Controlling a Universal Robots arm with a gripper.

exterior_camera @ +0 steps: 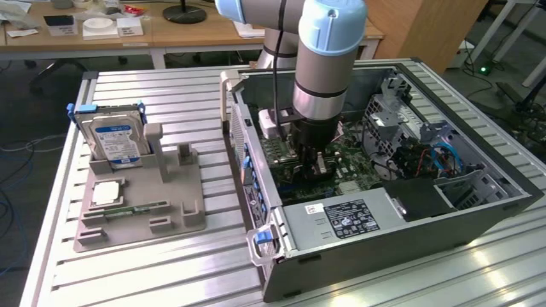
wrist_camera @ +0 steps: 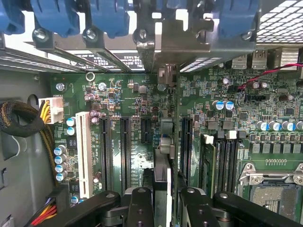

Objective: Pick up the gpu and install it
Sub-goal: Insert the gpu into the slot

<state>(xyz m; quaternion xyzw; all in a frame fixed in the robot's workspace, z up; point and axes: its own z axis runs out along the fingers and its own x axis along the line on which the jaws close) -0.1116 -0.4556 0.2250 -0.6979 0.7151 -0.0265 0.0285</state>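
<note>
One gpu (wrist_camera: 163,156) edge-on, long axis along slots

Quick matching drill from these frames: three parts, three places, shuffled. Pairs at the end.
1. gpu
2. hard drive
3. power supply

A. standing upright in the grey holder, outside the case
B. inside the case, label facing up
C. edge-on between the fingers of the gripper, over the motherboard

Pairs: 1-C, 2-A, 3-B
</note>
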